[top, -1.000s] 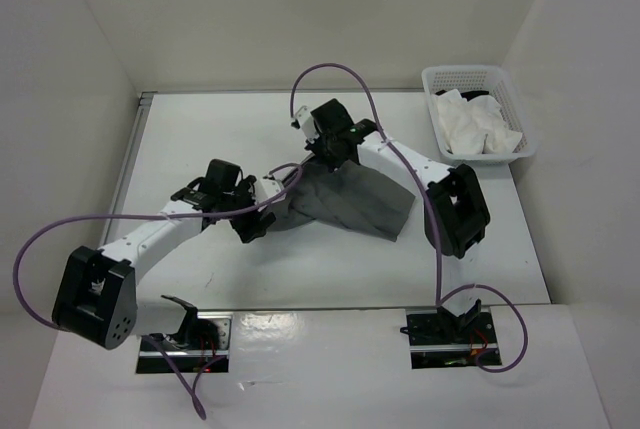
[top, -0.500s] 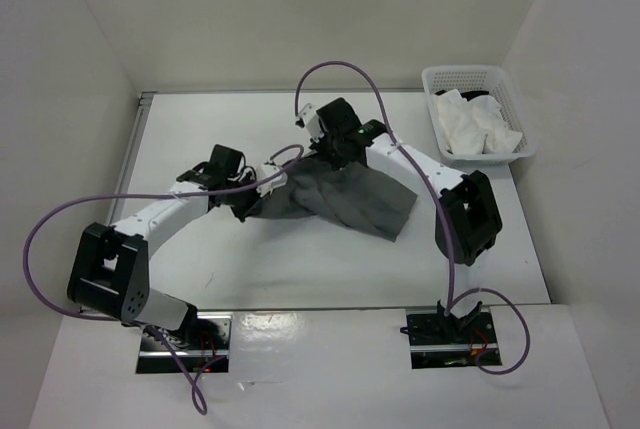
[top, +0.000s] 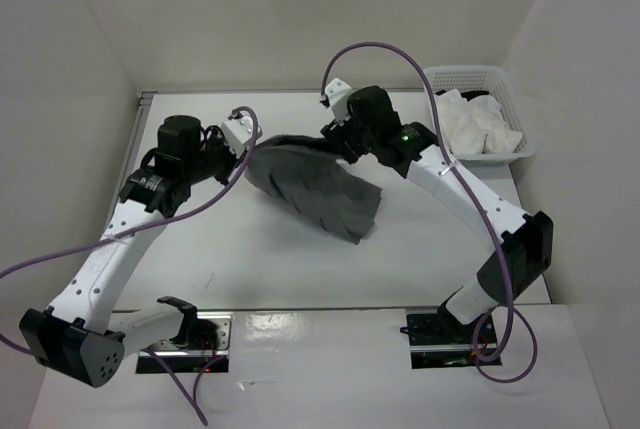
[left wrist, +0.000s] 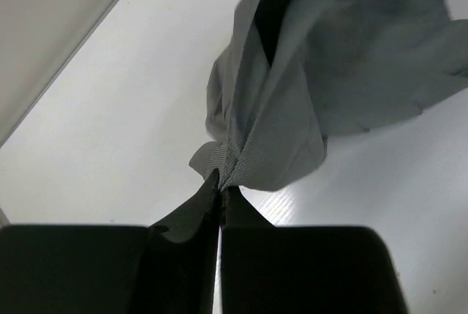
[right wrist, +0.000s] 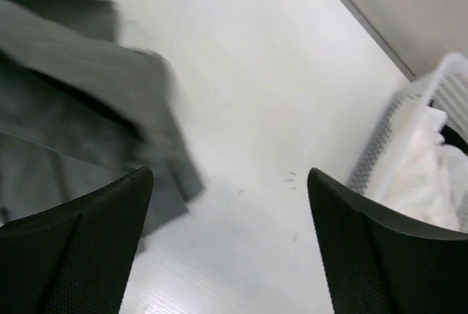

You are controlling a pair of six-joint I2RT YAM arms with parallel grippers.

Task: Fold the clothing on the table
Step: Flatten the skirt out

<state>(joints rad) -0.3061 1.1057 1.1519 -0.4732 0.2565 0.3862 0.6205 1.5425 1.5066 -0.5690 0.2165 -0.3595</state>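
The clothing (top: 320, 189), a dark grey pleated skirt, hangs lifted above the table (top: 300, 269), bunched, with its lower part trailing to the right. My left gripper (top: 248, 152) is shut on a corner of its edge. In the left wrist view the fingers (left wrist: 221, 186) pinch the ribbed hem of the skirt (left wrist: 292, 102), which fans out beyond them. My right gripper (top: 340, 141) hovers at the skirt's far upper edge. In the right wrist view this gripper (right wrist: 228, 182) stands open with only bare table between its fingers, and the skirt (right wrist: 73, 109) lies blurred to the left.
A white lattice basket (top: 478, 109) holding white cloths (top: 475, 129) stands at the back right, also seen as the basket (right wrist: 431, 146) in the right wrist view. White walls enclose the table, and a metal rail (top: 135, 149) runs along its left edge.
My left gripper shut on the skirt's corner and carried it up and toward the back of the table. My right gripper opened, let go of the skirt and shifted right.
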